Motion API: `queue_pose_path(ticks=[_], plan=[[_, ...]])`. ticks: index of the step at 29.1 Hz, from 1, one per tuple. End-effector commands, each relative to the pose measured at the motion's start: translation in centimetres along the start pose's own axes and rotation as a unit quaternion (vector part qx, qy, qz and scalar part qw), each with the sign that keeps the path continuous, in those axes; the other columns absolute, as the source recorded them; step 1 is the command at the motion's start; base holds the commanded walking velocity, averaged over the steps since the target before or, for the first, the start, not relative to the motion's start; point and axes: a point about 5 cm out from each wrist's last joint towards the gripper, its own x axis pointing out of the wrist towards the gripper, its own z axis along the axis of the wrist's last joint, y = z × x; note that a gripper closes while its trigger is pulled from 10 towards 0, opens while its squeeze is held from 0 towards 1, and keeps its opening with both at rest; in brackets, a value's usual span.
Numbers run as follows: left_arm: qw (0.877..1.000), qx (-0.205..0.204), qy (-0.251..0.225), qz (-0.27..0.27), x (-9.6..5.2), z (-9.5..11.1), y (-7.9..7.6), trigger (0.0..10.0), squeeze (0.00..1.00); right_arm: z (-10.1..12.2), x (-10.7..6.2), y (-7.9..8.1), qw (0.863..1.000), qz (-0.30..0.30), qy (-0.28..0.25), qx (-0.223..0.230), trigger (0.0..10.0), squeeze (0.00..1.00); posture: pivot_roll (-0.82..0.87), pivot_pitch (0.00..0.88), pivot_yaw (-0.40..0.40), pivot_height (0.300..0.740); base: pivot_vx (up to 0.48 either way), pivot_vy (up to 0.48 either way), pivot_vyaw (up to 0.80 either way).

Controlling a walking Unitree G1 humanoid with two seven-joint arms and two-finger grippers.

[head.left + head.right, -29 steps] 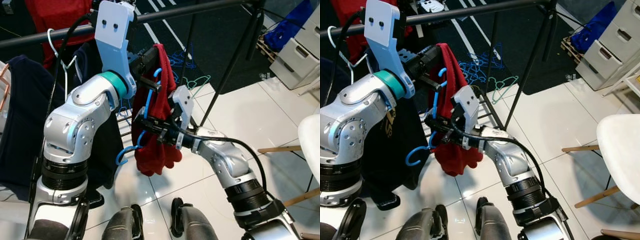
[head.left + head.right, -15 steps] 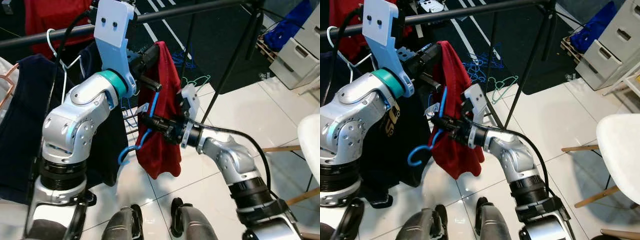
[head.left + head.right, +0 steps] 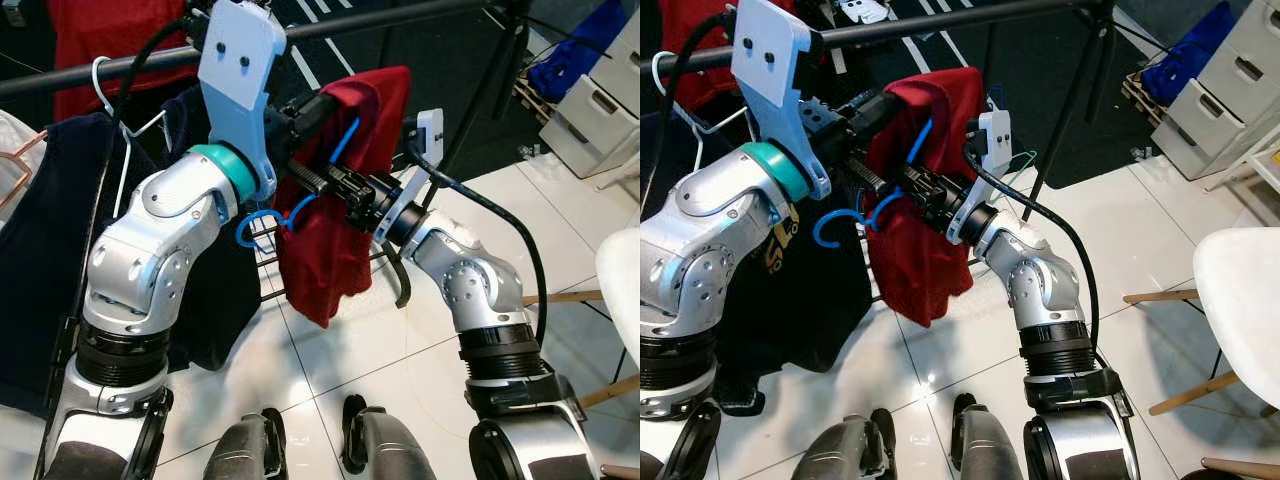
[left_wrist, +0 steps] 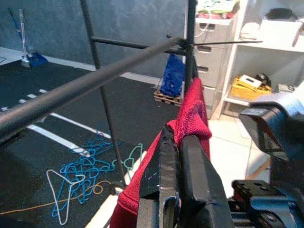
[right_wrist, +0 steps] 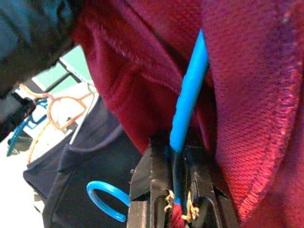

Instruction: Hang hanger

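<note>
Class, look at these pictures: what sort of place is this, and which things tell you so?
Probably a workroom or lab set up for laundry practice, not a lived-in home. A black clothes rail holds garments, spare hangers lie heaped on a dark marked floor, and grey drawer units stand alongside.

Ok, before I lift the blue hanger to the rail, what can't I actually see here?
- Most of the blue hanger: in the eye views the red garment wraps it.
- Left gripper contact: its fingers are pinched on red cloth; whether they also hold the hanger is hidden.
- Hook's gap to the rail: the left arm blocks it in the left eye view.
</note>
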Motion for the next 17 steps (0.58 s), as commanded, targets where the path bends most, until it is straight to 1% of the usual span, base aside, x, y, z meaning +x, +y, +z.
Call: queue_pose_path(ticks=[1,2,5,6,8,9,10,11,13,14,16,17], plan=[[1.0,0.019,-0.008,-0.015,-0.3,0.1,-0.7,10.0,0.0,0.8,0.1,0.0,1.0,-0.001,-0.022,0.015,0.0,0.0,-0.14,0.142,0.051,0.74,0.0,0.0,0.0],[0.999,0.028,-0.006,-0.022,-0.4,-0.2,-1.0,10.0,0.0,1.1,0.3,0.0,0.999,0.0,-0.031,0.029,0.0,0.0,-0.14,0.14,0.051,0.74,0.0,0.0,0.0],[0.999,0.039,-0.002,-0.026,-0.5,-0.5,-1.1,10.0,0.0,1.4,0.4,0.1,0.998,0.001,-0.039,0.039,0.0,0.0,-0.14,0.139,0.051,0.74,0.0,0.0,0.0],[0.998,0.058,0.001,-0.026,-0.5,-0.7,-1.1,10.0,0.0,1.6,0.6,0.2,0.998,0.006,-0.04,0.044,0.0,0.0,-0.14,0.138,0.051,0.74,0.0,0.0,0.0],[0.998,0.058,0.001,-0.026,-0.5,-0.7,-1.1,10.0,0.0,1.6,0.6,0.2,0.998,0.006,-0.04,0.044,0.0,0.0,-0.14,0.138,0.051,0.74,0.0,0.0,0.0],[0.997,0.077,-0.002,-0.025,-0.5,-0.9,-1.1,10.0,0.0,1.5,0.7,0.4,0.998,0.013,-0.036,0.049,0.0,0.0,-0.14,0.137,0.051,0.74,0.0,0.0,0.0],[0.995,0.093,-0.011,-0.019,-0.4,-0.7,-1.1,10.0,0.0,1.0,0.8,0.8,0.999,0.025,-0.018,0.042,0.0,0.0,-0.14,0.139,0.05,0.74,0.0,0.0,0.0],[0.995,0.093,-0.011,-0.019,-0.4,-0.7,-1.1,10.0,0.0,1.0,0.8,0.8,0.999,0.025,-0.018,0.042,0.0,0.0,-0.14,0.139,0.05,0.74,0.0,0.0,0.0],[0.99,0.127,-0.057,-0.002,0.1,0.4,-1.2,10.0,0.0,-1.0,0.7,1.6,0.998,0.043,0.025,0.04,0.0,0.0,-0.14,0.139,0.047,0.74,0.0,0.0,0.0],[0.99,0.127,-0.057,-0.002,0.1,0.4,-1.2,10.0,0.0,-1.0,0.7,1.6,0.998,0.043,0.025,0.04,0.0,0.0,-0.14,0.139,0.047,0.74,0.0,0.0,0.0],[0.983,0.156,-0.093,0.004,0.4,1.4,-1.3,10.0,0.0,-2.3,0.5,2.0,0.997,0.044,0.046,0.047,0.0,0.0,-0.14,0.141,0.047,0.74,0.0,0.0,0.0],[0.983,0.156,-0.093,0.004,0.4,1.4,-1.3,10.0,0.0,-2.3,0.5,2.0,0.997,0.044,0.046,0.047,0.0,0.0,-0.14,0.141,0.047,0.74,0.0,0.0,0.0]])
